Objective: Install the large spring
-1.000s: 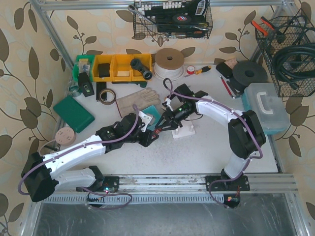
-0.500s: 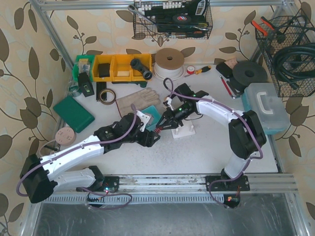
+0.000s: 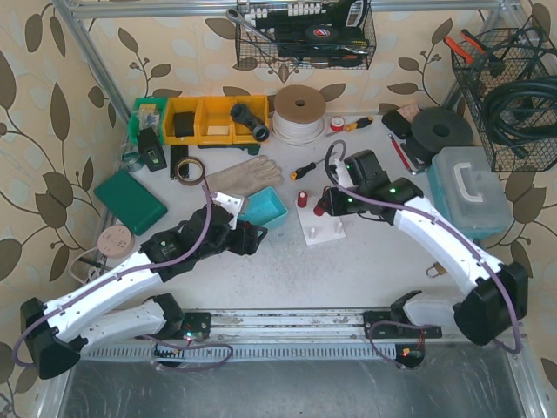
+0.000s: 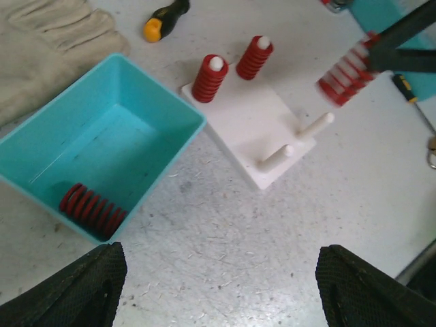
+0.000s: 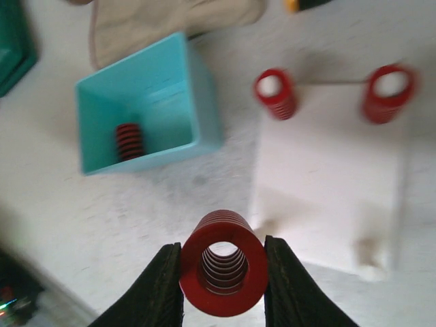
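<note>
Right hand (image 5: 223, 272) is clamped on the large spring (image 5: 225, 251), one finger on each side of the coil and the bore facing the wrist camera. It hangs in the air above the near edge of the white peg base (image 4: 248, 116), not on a peg yet. Left hand (image 3: 248, 237) is spread wide with nothing in it, parked near the teal bin (image 4: 146, 95) and out of the way. The two far pegs already carry red springs (image 4: 210, 77), and the two near pegs (image 4: 315, 124) are bare, so I'd guess one of those is the target. To do it cleanly, square the spring axis to the peg first, because from the left wrist view it looks tilted. Then centre the bore over the peg tip, come straight down, and only let go once the coil sits on the base. The base looks loose on the counter (image 4: 225, 231), so a side-load could skid it. Another spring (image 4: 92, 208) lies in the bin, which sits just beside the base. The counter is white, scuffed and speckled. A work glove (image 4: 48, 48) and a small screwdriver (image 4: 167, 17) lie beyond the bin. Around it are leaf-print walls, an aluminium frame, wire baskets (image 3: 305, 35) hung up top, yellow parts bins (image 3: 204, 119) and a clear toolbox (image 3: 470, 187) at the right.
</note>
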